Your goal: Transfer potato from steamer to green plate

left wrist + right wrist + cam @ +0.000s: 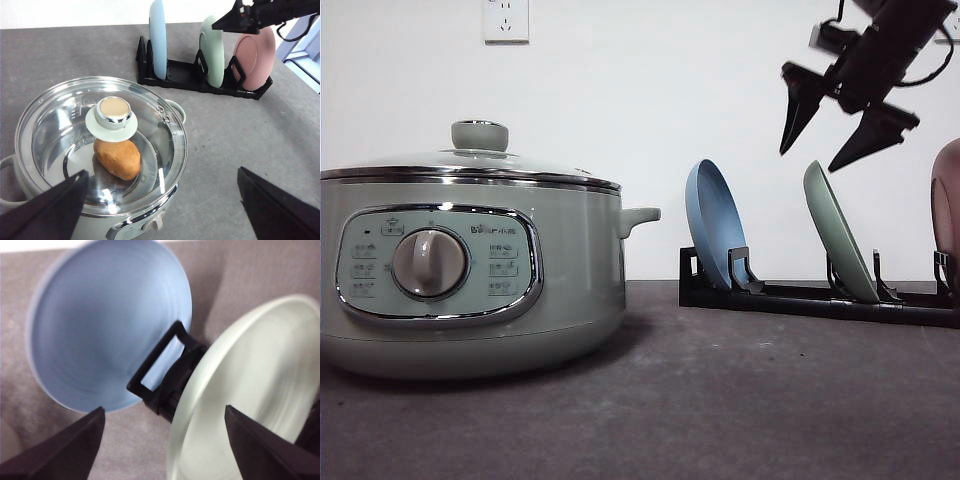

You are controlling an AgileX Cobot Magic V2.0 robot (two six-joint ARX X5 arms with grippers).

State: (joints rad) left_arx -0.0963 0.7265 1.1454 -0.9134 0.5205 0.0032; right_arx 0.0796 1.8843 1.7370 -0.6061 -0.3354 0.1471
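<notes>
Front view: right gripper [840, 125] above green plate [838, 232]

On my left the steamer [470, 270] sits on the table [720, 400], its lid [100, 145] on and the potato [117, 158] lying inside it. To the right and farther back stands a rack [800, 298] holding three plates on edge: one plate [715, 225] nearest the steamer, the green plate [838, 240] in the middle, another plate [255, 57] at the far right. My right claw [840, 120] hangs above the middle plate.
</notes>
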